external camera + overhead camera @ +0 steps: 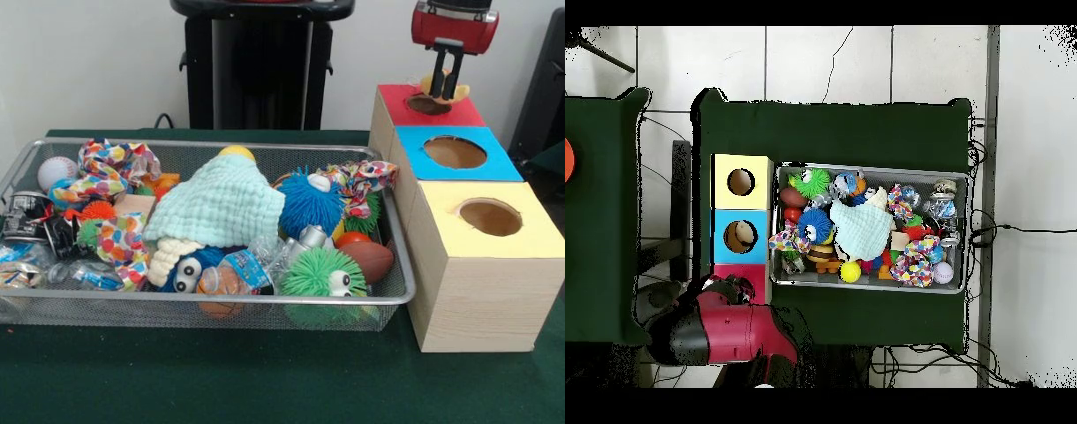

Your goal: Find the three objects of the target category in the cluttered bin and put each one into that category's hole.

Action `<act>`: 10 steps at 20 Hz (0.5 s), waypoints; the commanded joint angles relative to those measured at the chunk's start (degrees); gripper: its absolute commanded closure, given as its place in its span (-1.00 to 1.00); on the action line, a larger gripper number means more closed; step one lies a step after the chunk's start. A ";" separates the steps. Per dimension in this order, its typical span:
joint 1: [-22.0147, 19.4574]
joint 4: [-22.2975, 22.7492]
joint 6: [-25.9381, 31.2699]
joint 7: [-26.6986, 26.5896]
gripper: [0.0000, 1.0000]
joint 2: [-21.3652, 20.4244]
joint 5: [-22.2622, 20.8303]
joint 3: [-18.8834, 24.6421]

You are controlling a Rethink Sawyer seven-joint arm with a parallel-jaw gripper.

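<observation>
Front view: the gripper (448, 81) is seen hanging directly above the round hole of the red-topped box (393, 95), its dark fingers pinched on a small yellowish object (433, 83). Nearer than it in the row, a blue-topped box (499, 159) and a yellow-topped box (538, 231) of pale wood are set. Right beside the boxes, a wire mesh bin (388, 296) is heaped with a knitted mint cloth (221, 208), spiky rubber balls, a baseball (56, 171) and a small football (368, 259).

Overhead view: the red box is largely covered by the arm (715, 330). Something pale is seen inside the blue box's hole (741, 236).
</observation>
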 commanded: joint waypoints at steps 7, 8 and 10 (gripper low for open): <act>-3.93 -1.93 2.89 -0.44 1.00 -1.25 -6.83 3.13; -4.12 -1.83 2.24 -0.14 1.00 -0.78 -7.00 3.43; -4.49 -1.64 0.94 0.44 1.00 0.16 -7.35 4.02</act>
